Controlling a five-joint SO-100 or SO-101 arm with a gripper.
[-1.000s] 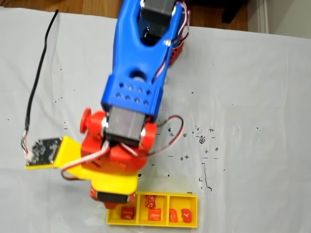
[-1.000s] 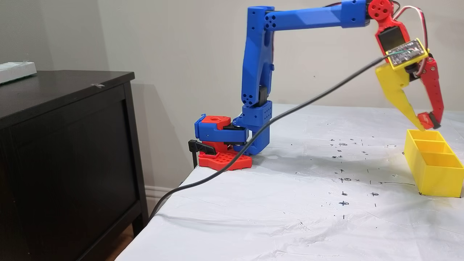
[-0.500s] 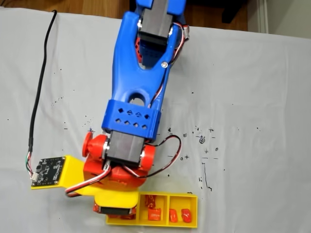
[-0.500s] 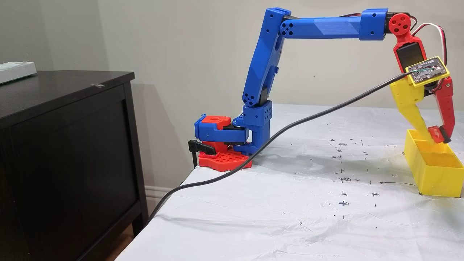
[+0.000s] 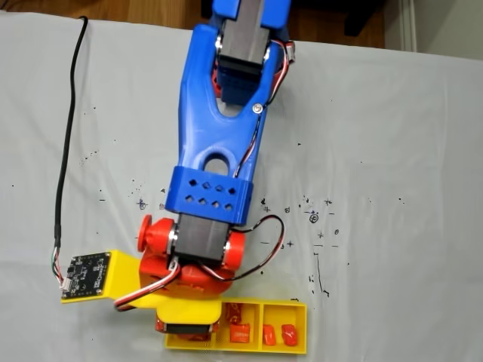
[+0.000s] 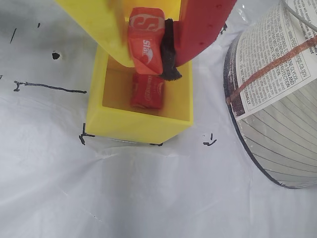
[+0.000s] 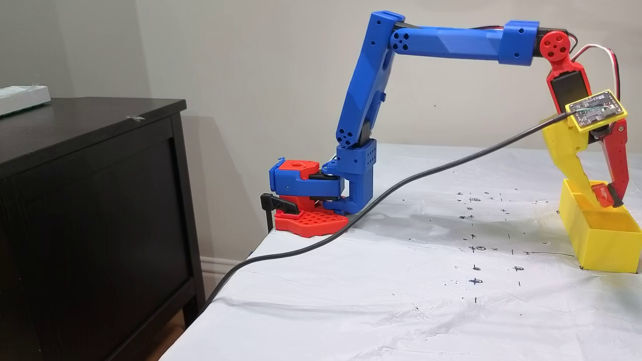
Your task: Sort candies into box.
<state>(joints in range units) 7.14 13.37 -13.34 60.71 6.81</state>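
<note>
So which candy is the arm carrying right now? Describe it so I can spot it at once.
Start at the yellow box in the wrist view. Above its end compartment the hand pinches a red candy with white print. Unlike the red candy on the compartment floor beneath, it hangs above the floor.

Bright yellow box [image 6: 133, 126]; red candies [image 6: 147, 91] with white print, some orange [image 5: 268, 335]. Gripper [image 6: 148, 47] has one yellow finger [image 6: 99, 25], one red. Blue arm [image 7: 446, 40]. White cloth [image 7: 401, 281] speckled with black pen marks.

The held candy [image 6: 146, 42] shows white letters "Sta"; the round container's [image 6: 277, 94] fine print is unreadable.
</note>
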